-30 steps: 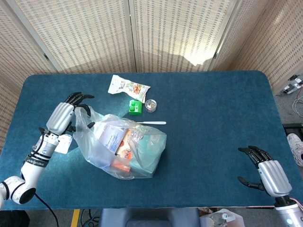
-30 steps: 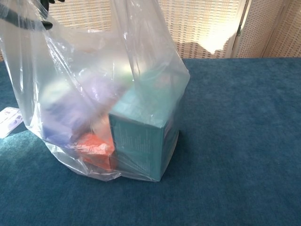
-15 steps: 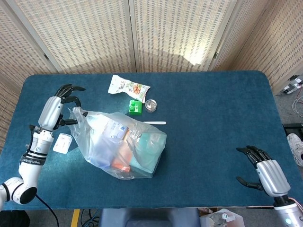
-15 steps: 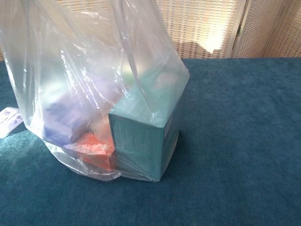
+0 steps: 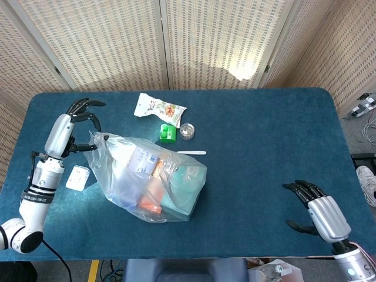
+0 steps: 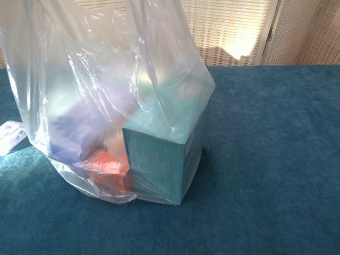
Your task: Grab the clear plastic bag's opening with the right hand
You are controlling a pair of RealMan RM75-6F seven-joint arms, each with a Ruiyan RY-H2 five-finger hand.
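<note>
The clear plastic bag stands left of centre on the blue table, filling the chest view. It holds a teal box, an orange packet and a pale purple box. Its crumpled opening faces left and far. My left hand is at that opening with the bag's edge between its thumb and fingers. My right hand is at the front right of the table, fingers apart and empty, far from the bag. Neither hand shows in the chest view.
Beyond the bag lie a snack packet, a green block, a small clear round pot and a white stick. A small white packet lies left of the bag. Bare blue table spans the right half.
My left hand still has the bag's edge between its fingers and has moved up and to the left. The bag's opening still stands up. My right hand has shifted slightly left.
</note>
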